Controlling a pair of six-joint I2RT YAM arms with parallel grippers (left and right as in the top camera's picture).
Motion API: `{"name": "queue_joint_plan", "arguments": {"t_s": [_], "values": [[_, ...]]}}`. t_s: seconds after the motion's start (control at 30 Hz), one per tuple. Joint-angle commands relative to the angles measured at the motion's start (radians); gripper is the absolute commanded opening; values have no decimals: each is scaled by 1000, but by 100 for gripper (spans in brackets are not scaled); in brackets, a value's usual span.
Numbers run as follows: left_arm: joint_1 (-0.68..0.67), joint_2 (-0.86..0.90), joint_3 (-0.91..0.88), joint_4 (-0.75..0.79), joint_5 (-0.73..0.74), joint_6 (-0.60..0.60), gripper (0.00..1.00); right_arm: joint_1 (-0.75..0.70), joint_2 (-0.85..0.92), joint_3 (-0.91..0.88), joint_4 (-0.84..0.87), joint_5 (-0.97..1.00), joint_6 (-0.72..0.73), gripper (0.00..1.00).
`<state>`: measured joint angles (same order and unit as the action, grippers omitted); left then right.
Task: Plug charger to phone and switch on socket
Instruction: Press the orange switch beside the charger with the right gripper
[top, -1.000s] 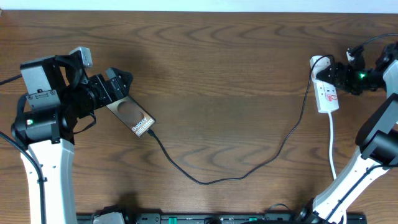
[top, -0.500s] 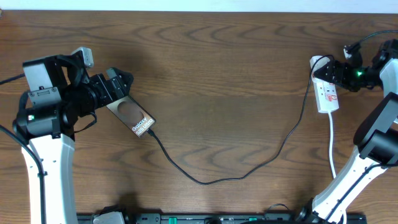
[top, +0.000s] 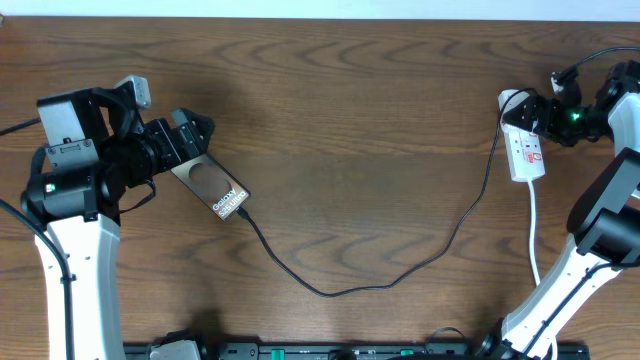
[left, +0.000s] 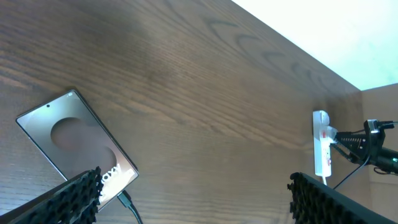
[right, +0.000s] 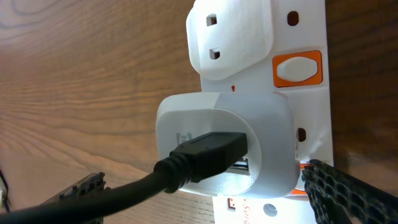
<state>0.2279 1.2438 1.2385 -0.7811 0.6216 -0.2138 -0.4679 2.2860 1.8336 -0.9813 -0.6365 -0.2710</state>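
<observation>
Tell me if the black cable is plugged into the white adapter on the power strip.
Plugged in: the right wrist view shows the charger end seated in the white adapter on the socket.

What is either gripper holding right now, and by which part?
Nothing, it seems. The left gripper is open high above the table; the right gripper is open, its fingers apart either side of the white adapter on the socket.
</observation>
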Motion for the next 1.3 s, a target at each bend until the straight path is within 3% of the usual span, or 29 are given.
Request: {"name": "queue_joint_plan", "arguments": {"t_s": [0.0, 1.27], "values": [[-2, 4, 13, 0, -6, -9, 95, 38, -2, -5, -20, -55, 32, 99], [-2, 4, 13, 0, -6, -8, 95, 69, 71, -5, -51, -126, 58, 99]]}}
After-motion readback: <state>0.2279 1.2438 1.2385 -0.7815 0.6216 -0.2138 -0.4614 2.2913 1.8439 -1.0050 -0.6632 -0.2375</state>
